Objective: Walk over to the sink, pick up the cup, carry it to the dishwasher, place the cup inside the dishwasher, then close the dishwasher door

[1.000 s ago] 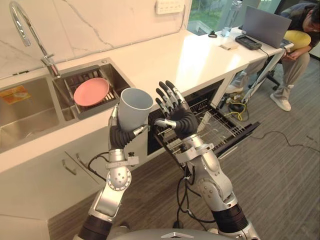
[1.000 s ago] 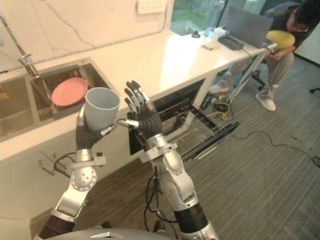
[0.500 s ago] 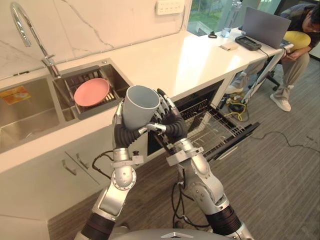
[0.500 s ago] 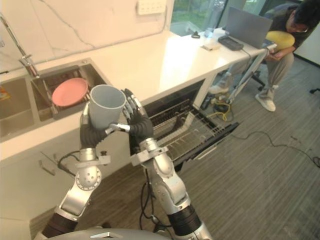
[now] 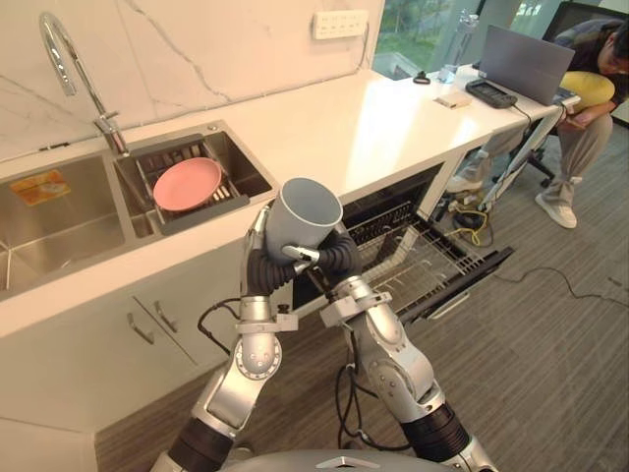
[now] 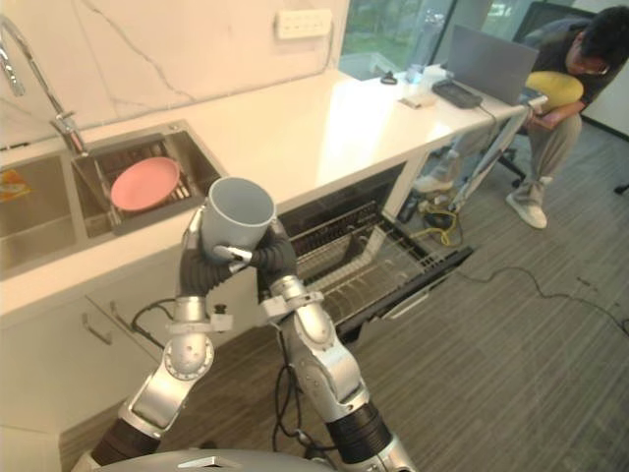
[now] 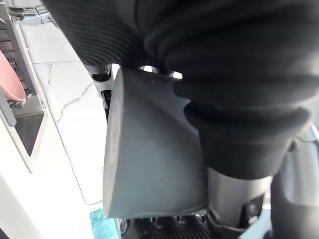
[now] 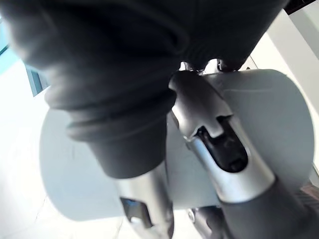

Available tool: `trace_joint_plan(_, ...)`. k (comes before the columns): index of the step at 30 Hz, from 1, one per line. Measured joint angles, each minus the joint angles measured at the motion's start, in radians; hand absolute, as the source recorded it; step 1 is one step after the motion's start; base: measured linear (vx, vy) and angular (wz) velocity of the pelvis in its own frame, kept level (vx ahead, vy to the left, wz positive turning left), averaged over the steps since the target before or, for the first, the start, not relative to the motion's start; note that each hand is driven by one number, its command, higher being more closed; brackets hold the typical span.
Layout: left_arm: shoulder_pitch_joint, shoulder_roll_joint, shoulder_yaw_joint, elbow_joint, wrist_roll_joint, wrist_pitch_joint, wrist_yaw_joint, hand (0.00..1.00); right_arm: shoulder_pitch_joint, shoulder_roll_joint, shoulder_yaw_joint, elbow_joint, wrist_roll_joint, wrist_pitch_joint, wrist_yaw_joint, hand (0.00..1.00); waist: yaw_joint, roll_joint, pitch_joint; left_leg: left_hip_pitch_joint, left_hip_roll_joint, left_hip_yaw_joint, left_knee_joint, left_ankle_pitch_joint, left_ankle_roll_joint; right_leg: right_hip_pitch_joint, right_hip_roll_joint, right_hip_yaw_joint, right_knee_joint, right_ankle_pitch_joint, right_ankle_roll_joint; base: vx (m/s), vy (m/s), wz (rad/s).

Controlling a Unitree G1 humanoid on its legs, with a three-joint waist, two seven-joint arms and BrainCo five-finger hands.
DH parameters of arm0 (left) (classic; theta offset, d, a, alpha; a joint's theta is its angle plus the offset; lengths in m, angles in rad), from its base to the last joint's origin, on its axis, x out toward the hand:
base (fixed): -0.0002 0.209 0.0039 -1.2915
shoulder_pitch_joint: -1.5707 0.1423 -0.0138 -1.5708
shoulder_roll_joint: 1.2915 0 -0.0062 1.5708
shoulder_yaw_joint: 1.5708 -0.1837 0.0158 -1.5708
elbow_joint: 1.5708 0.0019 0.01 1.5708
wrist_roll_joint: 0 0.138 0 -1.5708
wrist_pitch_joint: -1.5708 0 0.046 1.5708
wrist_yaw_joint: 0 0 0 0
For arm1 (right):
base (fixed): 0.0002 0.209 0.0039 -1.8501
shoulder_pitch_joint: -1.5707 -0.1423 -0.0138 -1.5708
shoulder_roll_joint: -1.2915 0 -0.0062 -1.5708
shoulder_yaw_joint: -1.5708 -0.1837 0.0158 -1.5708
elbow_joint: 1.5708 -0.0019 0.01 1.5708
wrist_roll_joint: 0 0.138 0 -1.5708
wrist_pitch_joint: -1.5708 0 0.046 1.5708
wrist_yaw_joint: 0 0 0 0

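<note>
The pale grey-blue cup (image 5: 303,218), plain and handleless, with a smooth wall widening from base to rim and an empty interior, was held in the air just in front of the white counter (image 5: 344,118), between the sink (image 5: 241,157) and the open dishwasher (image 5: 393,202). Its mouth faced up and tipped a little toward the robot's head, so its long axis stood near upright with a slight lean and the base sat low between the two hands.

The left hand (image 5: 261,269) gripped the cup from the sink side, fingers curled up round the wall. The right hand (image 5: 337,254) closed on it from the dishwasher side; in the right wrist view its thumb (image 8: 219,144) lay across the cup's wall.

Beyond the right hand, the dishwasher's wire rack (image 5: 421,254) was drawn out over the lowered door (image 5: 470,273). In the sink's nearer basin a pink plate (image 5: 187,183) rested on a dark drainer, with a curved chrome tap (image 5: 71,61) behind it and a yellow item (image 5: 43,187) in the far basin. At the counter's far end a person (image 5: 588,93) sat near a laptop (image 5: 526,61).
</note>
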Motion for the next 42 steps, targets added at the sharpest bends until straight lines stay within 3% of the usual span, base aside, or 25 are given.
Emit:
trace_joint_plan(4,-0.003,0.0,-0.004,0.004,0.007,0.0,0.001,1.0,0.0,0.0,0.005,0.0,0.0,0.0,-0.015,0.0,-0.002,0.0,-0.005,-0.002,0.0,-0.002,0.0,0.002,-0.002,-0.001,0.0,-0.002,0.0,0.0,0.0,0.0,0.0,0.0)
trace_joint_plan(5,-0.003,0.0,-0.005,0.008,0.007,0.0,0.003,1.0,0.0,0.0,0.011,0.0,0.0,0.0,-0.029,1.0,-0.002,0.0,-0.009,-0.002,0.0,-0.004,0.0,0.003,-0.002,-0.001,0.0,-0.002,0.0,0.0,0.0,0.0,0.0,0.0)
trace_joint_plan(15,-0.008,0.023,-0.013,0.043,0.005,0.004,0.013,1.0,-0.004,-0.003,0.037,0.002,-0.015,0.001,-0.112,1.0,-0.002,-0.003,-0.021,-0.011,0.0,-0.023,0.0,0.014,-0.006,-0.001,0.0,-0.016,0.0,0.003,-0.004,-0.01,-0.002,0.04)
trace_joint_plan(20,-0.008,0.047,-0.019,0.044,-0.002,0.004,0.014,1.0,-0.008,-0.003,0.038,0.002,-0.043,0.001,-0.119,1.0,-0.003,-0.004,-0.023,-0.01,-0.001,-0.023,-0.015,0.024,-0.008,-0.005,0.001,-0.018,0.0,0.003,-0.004,0.0,0.0,0.0)
trace_joint_plan(21,-0.007,0.053,-0.022,0.044,-0.006,0.004,0.013,0.0,-0.008,-0.003,0.04,0.002,-0.065,-0.001,-0.126,1.0,-0.003,-0.004,-0.023,-0.01,-0.001,-0.023,-0.017,0.027,-0.006,-0.007,0.001,-0.018,0.0,0.003,-0.004,0.0,0.0,0.0)
trace_joint_plan(28,0.017,0.068,-0.059,0.045,-0.018,0.004,0.013,0.0,-0.038,-0.006,0.027,0.002,-0.12,-0.014,-0.193,1.0,-0.006,-0.005,-0.024,-0.01,-0.001,-0.021,-0.032,0.037,-0.007,-0.018,0.004,-0.012,0.0,0.007,-0.009,0.0,-0.003,-0.02)
trace_joint_plan(38,0.027,0.058,-0.085,0.052,-0.029,0.004,0.012,0.0,-0.046,0.0,-0.031,0.002,-0.119,-0.036,-0.203,1.0,-0.012,-0.005,-0.024,-0.01,-0.001,-0.02,-0.032,0.038,-0.005,-0.019,0.004,-0.009,0.0,0.007,-0.008,0.0,0.0,0.0)
trace_joint_plan(42,0.032,0.044,-0.094,0.101,-0.046,0.004,0.006,0.0,-0.092,0.01,-0.087,0.001,-0.118,-0.076,-0.239,1.0,-0.016,-0.005,-0.024,-0.009,-0.001,-0.016,-0.033,0.038,-0.006,-0.021,0.004,-0.004,0.0,0.008,-0.008,0.0,0.0,-0.02)
